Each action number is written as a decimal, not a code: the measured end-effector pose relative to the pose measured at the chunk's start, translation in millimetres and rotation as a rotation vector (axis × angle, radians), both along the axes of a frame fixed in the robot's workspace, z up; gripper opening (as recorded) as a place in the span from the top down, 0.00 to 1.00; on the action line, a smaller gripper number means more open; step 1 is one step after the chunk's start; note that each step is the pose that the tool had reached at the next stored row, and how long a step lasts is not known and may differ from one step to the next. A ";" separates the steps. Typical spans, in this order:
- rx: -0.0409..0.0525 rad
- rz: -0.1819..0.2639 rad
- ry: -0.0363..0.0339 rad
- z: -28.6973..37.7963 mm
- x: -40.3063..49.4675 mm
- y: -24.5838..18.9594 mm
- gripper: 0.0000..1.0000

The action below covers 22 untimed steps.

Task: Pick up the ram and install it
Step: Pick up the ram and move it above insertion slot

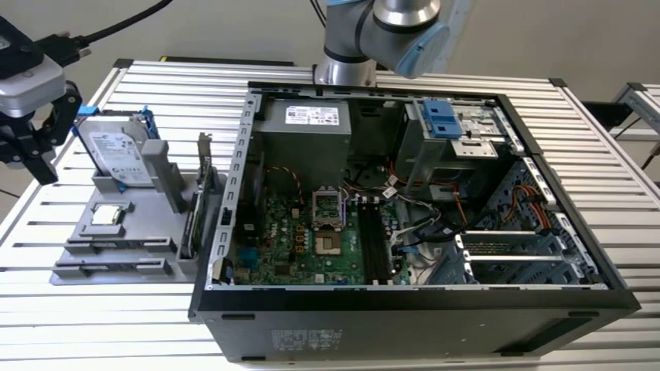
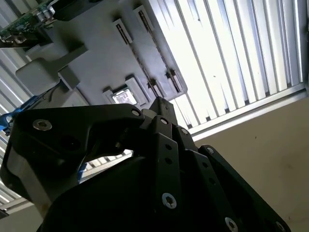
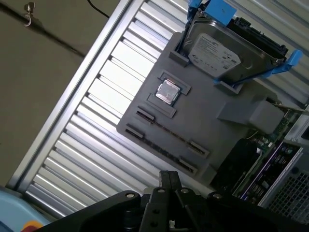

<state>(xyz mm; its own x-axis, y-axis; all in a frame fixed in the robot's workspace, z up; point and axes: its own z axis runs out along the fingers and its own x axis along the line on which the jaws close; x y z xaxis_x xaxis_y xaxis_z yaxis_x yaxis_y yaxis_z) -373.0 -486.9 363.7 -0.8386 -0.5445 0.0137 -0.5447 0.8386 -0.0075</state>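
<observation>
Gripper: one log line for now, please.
gripper | exterior view's left of gray parts holder | holding nothing seen | motherboard RAM slots empty

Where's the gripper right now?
At the exterior view's left edge, the gripper hovers over the table, beside the hard drive standing on the grey fixture.

Silver-grey tubular arm (image 1: 351,35), light blue joint cap (image 1: 425,45); black linkage gripper (image 2: 159,103), hex-socket screws (image 2: 168,201); black cable (image 1: 113,28).
</observation>
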 end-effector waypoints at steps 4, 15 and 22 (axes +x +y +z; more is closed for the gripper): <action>0.0000 0.016 0.0000 0.0 0.0 0.0 1.00; -0.0013 0.063 0.0000 0.0 0.0 0.0 1.00; -0.0028 0.099 0.0001 0.0 0.0 0.1 1.00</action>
<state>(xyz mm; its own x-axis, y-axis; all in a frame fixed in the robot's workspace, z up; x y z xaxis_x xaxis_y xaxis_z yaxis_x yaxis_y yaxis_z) -373.0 -486.7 363.8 -0.7806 -0.6248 0.0154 -0.6250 0.7806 -0.0097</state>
